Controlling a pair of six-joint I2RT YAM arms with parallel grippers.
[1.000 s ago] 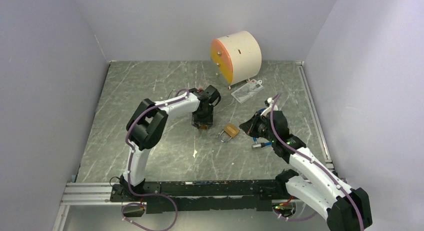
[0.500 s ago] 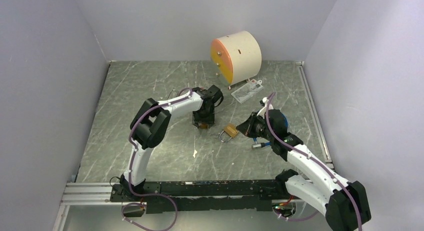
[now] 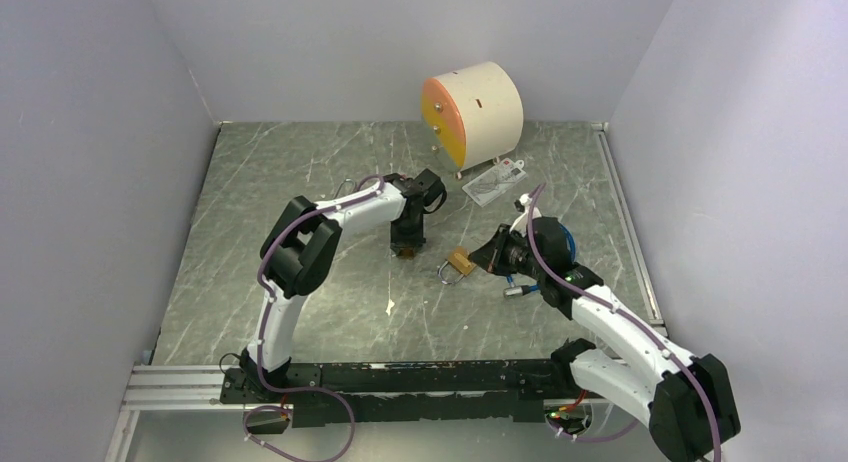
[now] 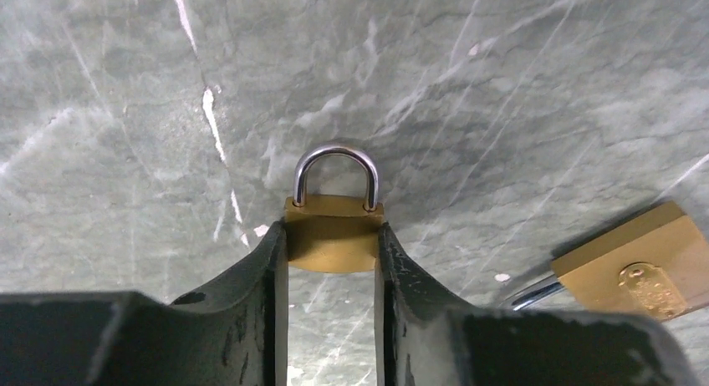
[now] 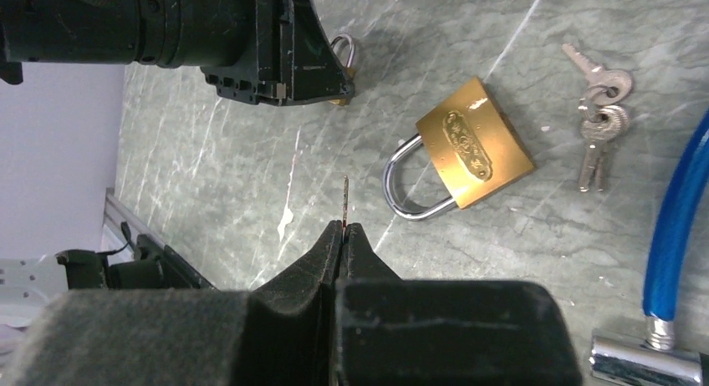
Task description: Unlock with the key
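Observation:
My left gripper [image 4: 332,240] is shut on a small brass padlock [image 4: 333,240] with a closed steel shackle and holds it flat at the table; in the top view this gripper [image 3: 405,248] points down left of centre. My right gripper [image 5: 344,228] is shut on a thin key [image 5: 345,200] seen edge-on, its tip sticking out towards the left gripper. In the top view the right gripper [image 3: 489,256] is just right of a larger brass padlock [image 3: 457,264]. The key tip is apart from the held padlock [image 5: 341,55].
A larger brass padlock [image 5: 472,144] lies flat between the grippers. A bunch of spare keys [image 5: 598,119] and a blue cable lock [image 5: 673,227] lie to its right. A cream drum with an orange face [image 3: 472,112] and a card [image 3: 494,181] stand at the back.
My right gripper has moved left with the key, closer to the large padlock. My left gripper has closed on the small padlock.

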